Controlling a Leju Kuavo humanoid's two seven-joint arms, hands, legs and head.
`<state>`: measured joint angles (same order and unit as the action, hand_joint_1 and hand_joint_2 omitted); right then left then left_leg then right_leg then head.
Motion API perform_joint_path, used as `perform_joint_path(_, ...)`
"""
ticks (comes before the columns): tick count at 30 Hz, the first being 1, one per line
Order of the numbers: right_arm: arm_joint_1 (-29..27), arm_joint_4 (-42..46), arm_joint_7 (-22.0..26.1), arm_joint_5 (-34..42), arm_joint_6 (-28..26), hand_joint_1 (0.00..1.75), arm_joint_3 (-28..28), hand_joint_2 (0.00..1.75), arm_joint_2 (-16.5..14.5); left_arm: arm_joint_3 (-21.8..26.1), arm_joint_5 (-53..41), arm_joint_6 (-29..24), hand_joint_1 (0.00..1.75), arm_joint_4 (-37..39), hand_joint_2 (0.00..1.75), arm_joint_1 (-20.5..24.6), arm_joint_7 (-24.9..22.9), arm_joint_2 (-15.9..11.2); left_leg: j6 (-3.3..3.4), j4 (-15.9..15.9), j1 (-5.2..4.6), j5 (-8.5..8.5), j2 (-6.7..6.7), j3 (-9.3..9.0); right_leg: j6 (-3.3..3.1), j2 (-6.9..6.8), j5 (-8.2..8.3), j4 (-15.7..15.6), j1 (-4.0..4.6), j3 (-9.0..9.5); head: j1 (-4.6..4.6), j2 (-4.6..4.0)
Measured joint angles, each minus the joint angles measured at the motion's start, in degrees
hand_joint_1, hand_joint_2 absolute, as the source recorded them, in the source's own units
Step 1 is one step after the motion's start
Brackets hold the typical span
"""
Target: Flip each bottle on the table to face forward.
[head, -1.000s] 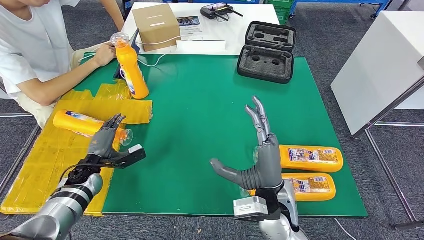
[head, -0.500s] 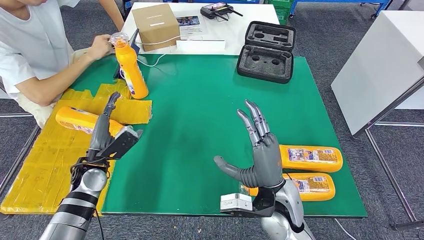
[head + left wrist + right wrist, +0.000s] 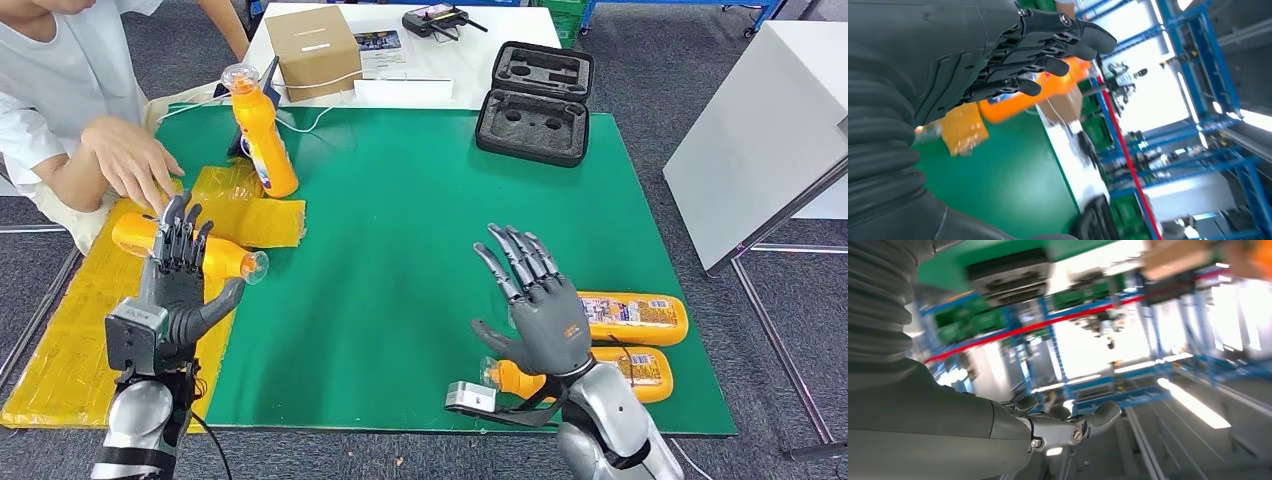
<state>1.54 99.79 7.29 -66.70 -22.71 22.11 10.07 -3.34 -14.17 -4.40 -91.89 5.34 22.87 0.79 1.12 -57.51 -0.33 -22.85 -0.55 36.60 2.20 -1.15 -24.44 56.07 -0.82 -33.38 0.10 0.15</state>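
Left hand (image 3: pixel 180 275), fingers spread and empty, hovered well above lying bottle (image 3: pixel 185 245); person's hand (image 3: pixel 135 165) just beyond. Right hand (image 3: pixel 540 310) open, bottles (image 3: pixel 632 318) beside it. Best to wait, then grasp mid-body.

The green table (image 3: pixel 400 240) carries a yellow sheet (image 3: pixel 90 330) along its left side. One orange bottle (image 3: pixel 262 125) stands upright at the sheet's far edge, another (image 3: pixel 225 262) lies on the sheet. Two more bottles (image 3: pixel 635 318) lie well apart from the sheet, by the table's right near corner.

The bottle labels (image 3: pixel 632 309) are too small to read.
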Motion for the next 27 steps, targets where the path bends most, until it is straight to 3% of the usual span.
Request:
perform_joint_path(3, -0.70, -1.07, -1.41, -3.47, 5.32, 0.00, -2.60, 1.75, 5.21, -0.47, 3.85, 4.18, 0.00, -2.71, 1.75, -3.38, -0.39, 0.55, 0.03, -0.01, -0.03, -0.04, -0.02, -0.01, 0.05, 0.00, -0.02, -0.03, -0.02, 0.01, -0.02, 0.00)
perform_joint_path(6, -2.61, -2.27, -0.82, -2.40, 10.36, 0.00, -5.65, 1.75, 12.48, -1.06, 10.50, 9.40, 0.00, -3.75, 1.75, -6.20, -1.64, 0.68, 0.06, -0.01, -0.09, -0.04, -0.13, -0.01, 0.13, -0.07, -0.05, -0.03, -0.09, 0.06, 0.00, 0.00)
perform_joint_path(11, -5.88, -3.27, 1.08, 1.24, 13.61, 0.00, -11.54, 1.75, 20.93, -1.63, 13.58, 11.75, 0.00, -3.89, 1.75, -8.87, -2.41, 0.68, 0.08, -0.02, -0.13, -0.06, -0.09, -0.02, 0.17, -0.07, -0.03, -0.02, -0.13, 0.07, -0.01, 0.00)
perform_joint_path(15, -6.91, -3.56, 1.38, 1.76, 14.16, 0.00, -13.82, 1.75, 23.66, -1.82, 13.70, 11.96, 0.00, -3.89, 1.75, -9.39, -2.48, 0.69, 0.08, -0.01, -0.11, -0.06, -0.07, -0.03, 0.17, -0.06, -0.04, -0.01, -0.10, 0.06, -0.02, 0.00)
perform_joint_path(27, -7.86, -5.22, 1.20, 3.34, 16.79, 0.00, -16.67, 1.75, 26.98, -1.84, 18.49, 14.49, 0.00, -3.42, 1.75, -10.23, -5.17, 0.83, 0.09, -0.01, -0.12, -0.07, -0.08, -0.03, 0.17, -0.06, -0.05, -0.01, -0.13, 0.07, -0.02, 0.00)
